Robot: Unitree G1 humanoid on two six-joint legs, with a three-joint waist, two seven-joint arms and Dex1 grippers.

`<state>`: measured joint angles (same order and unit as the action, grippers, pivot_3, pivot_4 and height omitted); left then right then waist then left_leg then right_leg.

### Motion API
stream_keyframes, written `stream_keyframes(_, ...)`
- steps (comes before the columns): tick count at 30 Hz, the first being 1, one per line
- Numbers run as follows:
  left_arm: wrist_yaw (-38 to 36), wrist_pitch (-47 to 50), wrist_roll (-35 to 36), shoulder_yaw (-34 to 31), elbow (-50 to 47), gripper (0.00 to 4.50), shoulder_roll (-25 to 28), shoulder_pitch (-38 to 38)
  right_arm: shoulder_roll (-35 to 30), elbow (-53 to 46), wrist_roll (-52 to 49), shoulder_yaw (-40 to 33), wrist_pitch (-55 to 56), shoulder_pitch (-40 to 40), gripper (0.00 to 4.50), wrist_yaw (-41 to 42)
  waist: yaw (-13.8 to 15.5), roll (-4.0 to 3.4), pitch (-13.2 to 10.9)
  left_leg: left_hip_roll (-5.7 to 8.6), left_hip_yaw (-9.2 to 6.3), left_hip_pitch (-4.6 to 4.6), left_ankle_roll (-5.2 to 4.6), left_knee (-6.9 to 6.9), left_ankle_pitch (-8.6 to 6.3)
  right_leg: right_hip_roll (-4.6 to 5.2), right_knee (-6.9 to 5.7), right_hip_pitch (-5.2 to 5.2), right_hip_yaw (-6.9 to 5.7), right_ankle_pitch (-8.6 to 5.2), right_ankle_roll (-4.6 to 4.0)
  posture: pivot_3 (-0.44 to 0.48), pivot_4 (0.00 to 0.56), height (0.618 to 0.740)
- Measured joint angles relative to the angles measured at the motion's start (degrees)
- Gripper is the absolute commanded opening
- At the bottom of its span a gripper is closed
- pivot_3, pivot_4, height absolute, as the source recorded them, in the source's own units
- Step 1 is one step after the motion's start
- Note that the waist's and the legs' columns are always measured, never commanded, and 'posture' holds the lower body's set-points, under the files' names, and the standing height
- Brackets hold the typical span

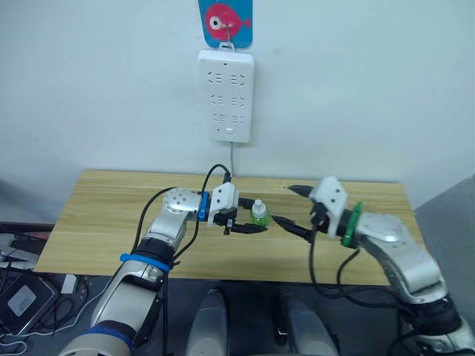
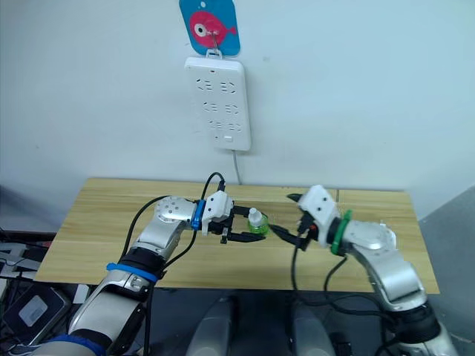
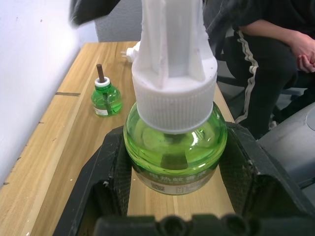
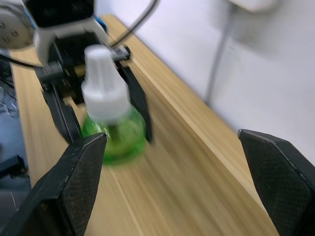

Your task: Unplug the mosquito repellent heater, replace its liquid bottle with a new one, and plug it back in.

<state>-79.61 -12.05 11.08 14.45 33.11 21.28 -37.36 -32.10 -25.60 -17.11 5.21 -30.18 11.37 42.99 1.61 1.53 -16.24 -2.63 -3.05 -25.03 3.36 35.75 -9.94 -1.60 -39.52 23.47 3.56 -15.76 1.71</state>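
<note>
My left gripper (image 1: 245, 226) is shut on a green liquid bottle (image 1: 259, 215) with a white ribbed cap, holding it upright well above the middle of the wooden table (image 1: 111, 215). In the left wrist view the bottle (image 3: 174, 147) sits tight between both black fingers (image 3: 110, 172). Beyond it stands a second green bottle (image 3: 106, 96) with a bare brown wick. Behind that, a white corner of the mosquito repellent heater (image 3: 131, 51) peeks out past the cap. My right gripper (image 1: 295, 210) is wide open, a short way right of the held bottle (image 4: 110, 120) and facing it.
A long white power strip (image 1: 226, 95) hangs on the wall above the table's back edge, under a blue fish hook (image 1: 225, 22), with its cable running down. A seated person (image 3: 275, 44) is past the table's right end. Cables and devices lie on the floor at left (image 1: 22, 297).
</note>
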Motion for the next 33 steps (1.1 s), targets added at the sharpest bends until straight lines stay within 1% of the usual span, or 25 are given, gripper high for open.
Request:
stream_keyframes(3, -0.08, -0.21, -0.02, -0.01, 0.57, 2.24, -0.01, 0.01, -1.88, -1.37, -2.47, -0.66, -0.81, -1.44, 4.44, 2.17, -0.3, 0.0, 0.0, 0.0, 0.01, 0.02, 0.0, 0.01, 0.0, -0.01, -0.03, 0.0, 0.02, 0.0, 0.0, 0.144, 0.216, 0.74)
stream_keyframes(6, -0.24, -0.74, -0.08, -0.02, 0.79, 2.24, -0.04, -0.03, -1.83, -1.9, -4.47, -0.75, -1.95, -0.94, 4.44, 3.0, -0.46, 0.0, 0.0, 0.0, 0.03, 0.04, 0.0, 0.02, 0.0, -0.02, -0.07, 0.0, 0.03, 0.0, 0.0, 0.146, 0.218, 0.74)
stream_keyframes(8, -0.35, -0.81, -0.15, -0.04, 1.24, 2.24, -0.03, -0.07, -0.37, -2.04, -4.67, 0.0, -2.91, 0.91, 4.44, 2.6, -0.48, 0.0, 0.0, -0.02, 0.02, 0.05, 0.0, 0.05, 0.0, -0.04, -0.1, 0.0, 0.03, 0.0, 0.0, 0.147, 0.218, 0.74)
stream_keyframes(12, -0.55, -0.92, -0.24, -0.09, 1.44, 2.24, -0.16, -0.55, 5.43, -1.54, -3.61, 5.39, -3.14, 5.89, 4.44, -0.34, -0.39, 0.01, 0.0, -0.02, -0.02, 0.05, 0.0, 0.07, 0.0, -0.05, -0.15, 0.01, 0.01, 0.0, 0.0, 0.152, 0.218, 0.74)
stream_keyframes(16, -1.01, -1.01, -0.51, -0.09, 1.42, 2.24, -0.12, -0.54, 8.28, 3.61, 1.87, 10.62, -0.27, 8.45, 4.44, -2.92, -0.23, 0.02, 0.01, 0.02, 0.0, 0.02, 0.0, 0.08, 0.0, -0.01, -0.11, 0.0, 0.01, 0.0, 0.0, 0.157, 0.216, 0.74)
stream_keyframes(20, -1.03, -1.02, -0.8, -0.09, 1.42, 2.24, -0.12, -0.49, 9.96, 8.26, 4.97, 11.74, 2.17, 10.41, 4.44, -4.65, -0.14, 0.03, 0.02, 0.02, 0.0, 0.02, 0.0, 0.1, 0.0, -0.01, -0.12, 0.0, 0.01, 0.0, 0.0, 0.157, 0.215, 0.74)
stream_keyframes(23, -0.87, -0.99, -0.92, -0.1, 1.42, 2.24, -0.19, -0.49, 9.96, 9.75, 5.44, 11.46, 3.47, 10.72, 4.44, -4.76, -0.17, 0.03, 0.02, 0.01, 0.0, 0.03, 0.0, 0.09, 0.0, -0.01, -0.13, 0.01, 0.0, 0.0, 0.0, 0.156, 0.215, 0.74)
stream_keyframes(25, -0.82, -0.97, -0.96, -0.1, 1.41, 2.24, -0.37, -0.5, 9.2, 9.5, 4.93, 10.85, 3.81, 10.13, 4.44, -4.14, -0.15, 0.03, 0.02, 0.01, -0.01, 0.02, 0.0, 0.08, 0.0, -0.01, -0.13, 0.01, -0.01, 0.0, 0.0, 0.152, 0.217, 0.74)
stream_keyframes(27, -0.71, -0.95, -1.0, -0.12, 1.42, 2.24, -0.29, -0.35, 6.47, 7.45, 3.65, 9.15, 3.93, 7.75, 4.44, -2.48, 0.0, 0.04, 0.02, 0.03, -0.03, 0.0, 0.0, 0.07, 0.0, 0.01, -0.11, 0.0, -0.02, 0.0, 0.0, 0.152, 0.217, 0.74)
stream_keyframes(29, -0.98, -1.0, -1.0, -0.19, 1.42, 2.24, -0.01, -0.21, 1.79, 5.45, 2.23, 5.98, 3.27, 4.05, 4.44, -0.47, -0.04, 0.04, 0.02, 0.07, 0.0, -0.01, 0.0, 0.09, 0.0, 0.08, -0.07, -0.01, 0.0, 0.0, 0.0, 0.152, 0.217, 0.74)
stream_keyframes(33, -1.0, -1.05, -1.01, -0.25, 1.62, 2.24, -0.05, -0.18, -2.82, 1.73, -1.34, 2.01, 0.88, 0.19, 4.44, 2.46, -0.35, 0.05, 0.03, 0.02, 0.02, 0.05, 0.0, 0.12, 0.0, 0.02, -0.15, -0.02, 0.04, 0.01, 0.01, 0.143, 0.219, 0.74)
